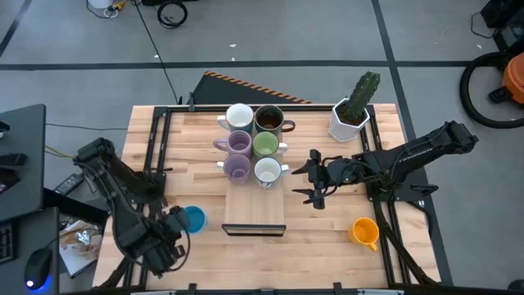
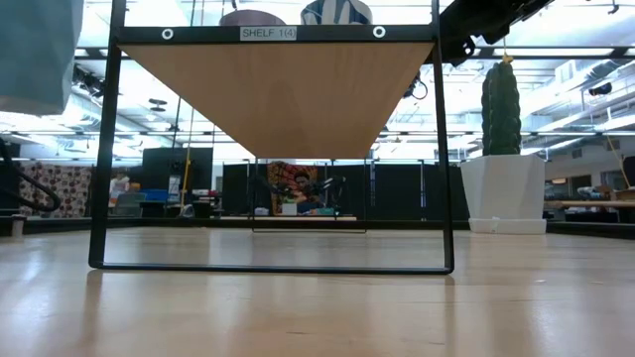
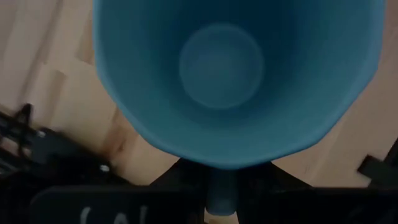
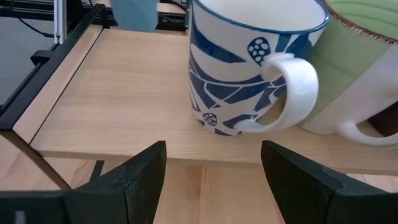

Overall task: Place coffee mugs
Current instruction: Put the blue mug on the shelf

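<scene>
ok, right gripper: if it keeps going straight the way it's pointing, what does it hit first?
Most likely the white mug with blue pattern on the shelf. The open right gripper faces its handle side, above shelf level but tilted down, so the shelf edge may come first; depth is unclear.

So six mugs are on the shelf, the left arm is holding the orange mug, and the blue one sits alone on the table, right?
Not quite: the colours are swapped. The left end effector holds the blue mug, and the orange mug sits alone on the table; the high view shows both. Six mugs are indeed on the shelf.
</scene>
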